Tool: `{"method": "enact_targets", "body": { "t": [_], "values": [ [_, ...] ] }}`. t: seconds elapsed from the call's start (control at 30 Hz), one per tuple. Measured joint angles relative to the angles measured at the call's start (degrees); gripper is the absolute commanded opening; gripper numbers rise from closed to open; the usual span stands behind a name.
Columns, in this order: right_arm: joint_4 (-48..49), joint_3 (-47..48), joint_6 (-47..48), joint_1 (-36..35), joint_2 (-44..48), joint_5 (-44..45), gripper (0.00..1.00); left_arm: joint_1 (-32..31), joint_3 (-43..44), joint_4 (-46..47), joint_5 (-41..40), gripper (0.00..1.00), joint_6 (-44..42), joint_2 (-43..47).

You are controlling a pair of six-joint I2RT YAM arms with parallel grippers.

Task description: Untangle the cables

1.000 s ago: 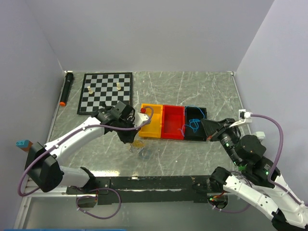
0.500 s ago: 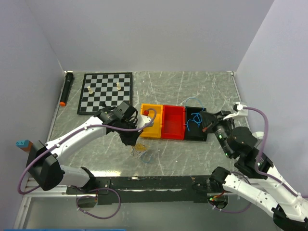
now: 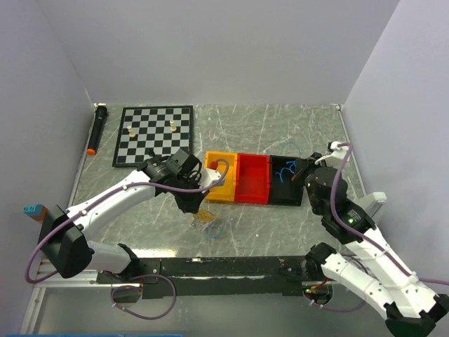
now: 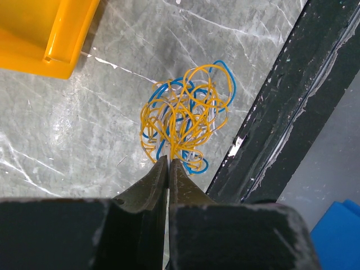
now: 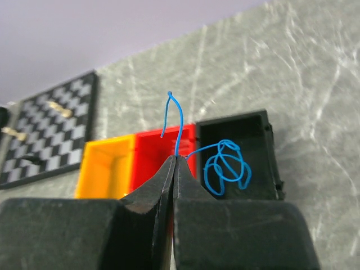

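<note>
A tangled bunch of thin yellow, blue and white cables (image 4: pixel 183 115) hangs from my left gripper over the marble table by the black front rail, and also shows in the top view (image 3: pixel 208 218). My left gripper (image 4: pixel 169 160) is shut on yellow strands at the bunch's near edge; in the top view it (image 3: pixel 191 208) is just left of the bunch. My right gripper (image 5: pixel 175 157) is shut on a separate blue cable (image 5: pixel 226 164), whose loops hang over the black bin (image 5: pixel 264 169). In the top view the right gripper (image 3: pixel 304 175) is at that bin's right side.
Yellow (image 3: pixel 219 184), red (image 3: pixel 252 184) and black (image 3: pixel 284 193) bins stand in a row mid-table. A chessboard (image 3: pixel 154 133) with a few pieces lies far left, with a black marker (image 3: pixel 96 130) beside it. A black rail (image 3: pixel 224 267) runs along the front edge.
My right wrist has swung round and come down by the black bin, still holding the blue cable. My left gripper has hardly moved; the bunch has shifted slightly.
</note>
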State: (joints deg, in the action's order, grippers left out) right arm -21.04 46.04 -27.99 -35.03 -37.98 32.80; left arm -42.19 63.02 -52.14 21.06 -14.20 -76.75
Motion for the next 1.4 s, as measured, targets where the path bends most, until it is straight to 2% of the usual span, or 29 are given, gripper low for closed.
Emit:
{"method": "enact_targets", "body": {
  "t": [0.23, 0.27, 0.37, 0.47, 0.5, 0.73, 0.87, 0.97, 1.03, 1.13, 1.27, 1.4],
  "values": [
    [1.0, -5.0, -1.6, 4.1, -5.1, -4.4, 0.00, -0.2, 0.0, 0.2, -0.3, 0.08, -0.1, 0.0],
    [1.0, -5.6, -1.7, 4.5, -6.1, -5.3, 0.08, -0.2, 0.0, 0.2, -0.3, 0.08, -0.1, 0.0],
    [1.3, -6.9, -2.5, 5.9, -10.1, -8.3, 0.39, -0.2, 0.0, 0.4, -0.3, 0.07, -0.1, 0.0],
    [1.4, -7.1, -3.0, 7.6, -12.9, -11.6, 0.56, -0.3, -0.1, 0.5, -0.4, 0.07, -0.1, 0.2],
    [1.3, -7.1, -3.0, 7.8, -13.1, -12.3, 0.58, -0.3, -0.2, 0.7, -0.5, 0.06, -0.1, 0.3],
    [3.3, -8.2, -2.1, 8.0, -8.3, -21.5, 0.61, -0.3, -3.1, 3.6, -2.8, 0.03, 0.3, 2.0],
    [10.2, -15.1, 1.2, 6.1, -1.8, -34.2, 0.63, -0.3, -6.4, 7.9, -4.4, 0.02, 0.6, 2.6],
    [15.2, -20.4, 3.7, 2.6, -1.2, -45.0, 0.64, 0.1, -9.0, 10.6, -5.7, 0.02, 0.6, 2.4],
    [17.2, -21.7, 5.0, -0.5, -4.2, -49.6, 0.64, 1.0, -10.2, 12.0, -6.2, 0.02, 0.6, 1.8],
    [19.2, -20.8, 7.2, -6.2, -13.8, -53.9, 0.64, 4.0, -11.0, 13.7, -6.8, 0.02, 1.0, 0.0],
    [20.6, -20.2, 9.2, -12.1, -22.2, -55.5, 0.64, 8.4, -11.2, 15.5, -7.2, 0.03, 2.0, -2.2],
    [23.0, -16.9, 11.1, -15.4, -29.9, -55.9, 0.63, 9.2, -11.6, 16.0, -7.3, 0.04, 2.4, -2.2]
  ]
}}
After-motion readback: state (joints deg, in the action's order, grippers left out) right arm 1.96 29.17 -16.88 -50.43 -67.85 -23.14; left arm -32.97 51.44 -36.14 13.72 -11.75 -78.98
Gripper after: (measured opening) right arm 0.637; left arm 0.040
